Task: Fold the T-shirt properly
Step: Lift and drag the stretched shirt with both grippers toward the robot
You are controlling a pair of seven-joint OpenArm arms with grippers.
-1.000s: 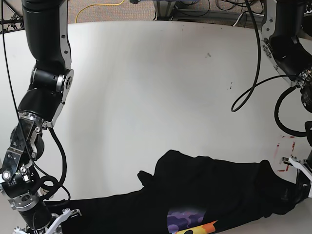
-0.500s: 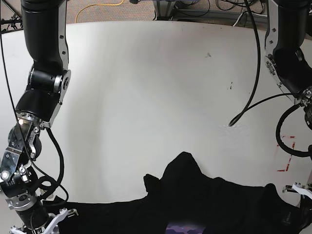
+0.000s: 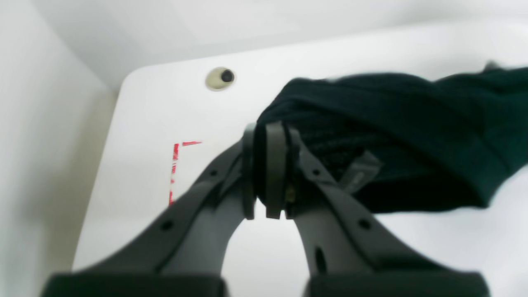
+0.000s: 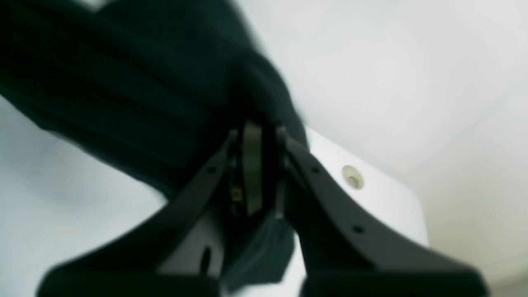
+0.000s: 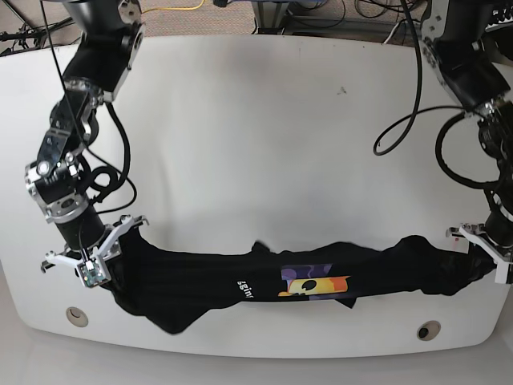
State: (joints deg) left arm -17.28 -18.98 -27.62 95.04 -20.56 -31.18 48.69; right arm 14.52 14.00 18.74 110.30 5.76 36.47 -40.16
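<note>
On the black cloth T-shirt [image 5: 369, 277] that my jaws hold stretched out, I can read only part of a word in small white lettering [image 5: 245, 289]: it seems to say "gging", its start hidden. It runs steeply down the cloth, just beside the yellow-orange cartoon face [image 5: 317, 285], on the side toward my right arm. I read nothing else.

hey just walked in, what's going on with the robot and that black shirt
The robot is partway through folding a black T-shirt. Its left gripper is shut on one end of the cloth and its right gripper is shut on the other. The shirt is stretched between them near one edge of the white table, with part of its colorful print showing. It isn't a neat fold yet: the cloth is a long, bunched band with loose bits hanging down.
</note>
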